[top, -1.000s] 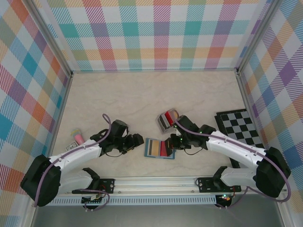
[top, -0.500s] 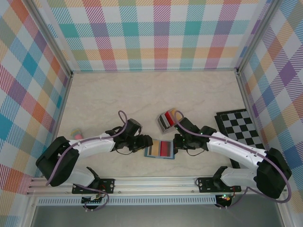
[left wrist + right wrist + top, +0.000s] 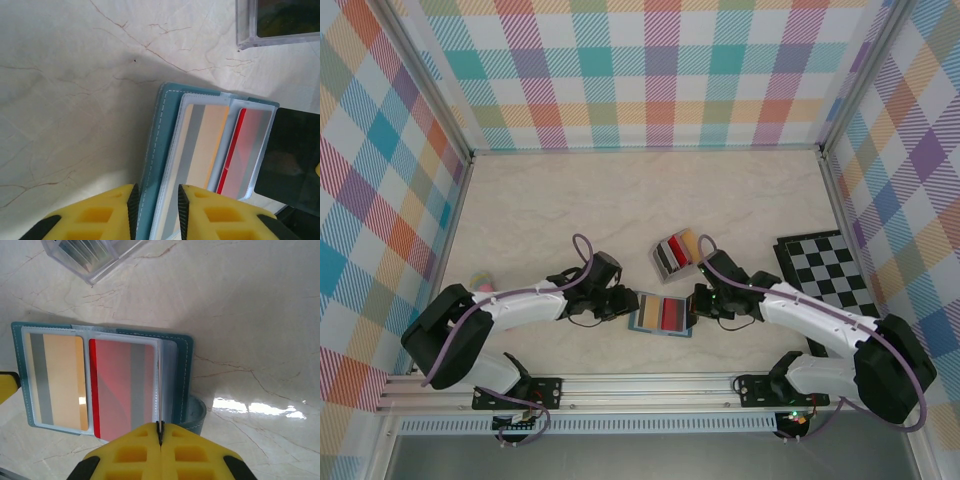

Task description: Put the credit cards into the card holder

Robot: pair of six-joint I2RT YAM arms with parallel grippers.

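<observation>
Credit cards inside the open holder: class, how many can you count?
2. A gold-yellow card sits in the left sleeve of the holder, and a red card in the sleeve beside it on the right. Others may be hidden behind them.

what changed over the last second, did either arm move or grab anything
The left gripper reached right to the card holder, and its jaws narrowed around the holder's left edge; whether they grip it yet is unclear. The right gripper stayed shut, pinched on the holder's right side. The holder slid slightly to the right; the card rack and the chequered board kept their places.
</observation>
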